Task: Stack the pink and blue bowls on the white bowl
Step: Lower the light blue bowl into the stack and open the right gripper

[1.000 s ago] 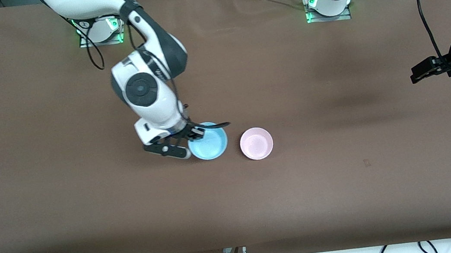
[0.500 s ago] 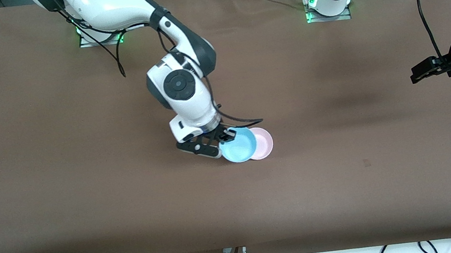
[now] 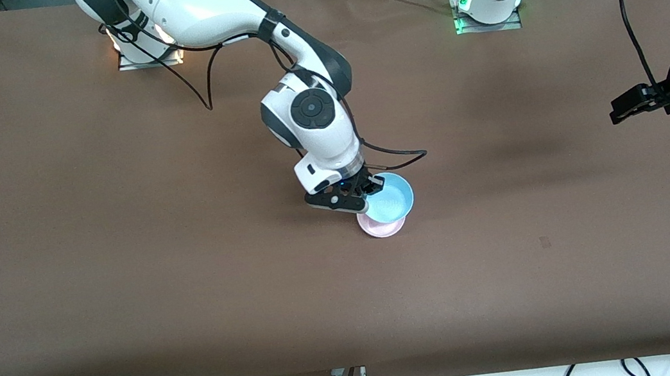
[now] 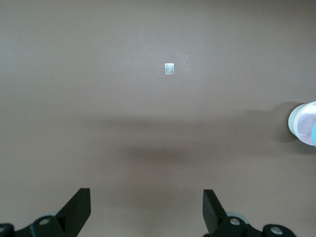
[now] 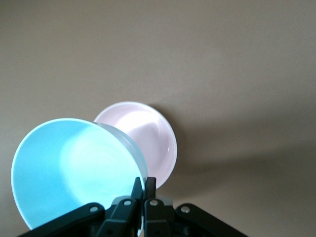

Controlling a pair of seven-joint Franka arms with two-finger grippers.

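The right claw point(image 3: 372, 191), pinching the blue bowl's point(image 3: 391, 200) rim, hangs over the pink bowl point(image 3: 383, 227). We should centre it, level it, then release. The left claw point(image 3: 621, 109) waits open over the worktop's point(image 3: 124, 254) left-arm end.

Both Franka arms wear glossy white shells with dark grey joint bands. The right arm point(image 3: 310, 120) shows a round dark grey cap on its wrist joint and a thin black cable looping beside it. Its gripper point(image 3: 368, 191) is black, with small silver screws. Green lights glow at the left arm's base point(image 3: 489, 6).
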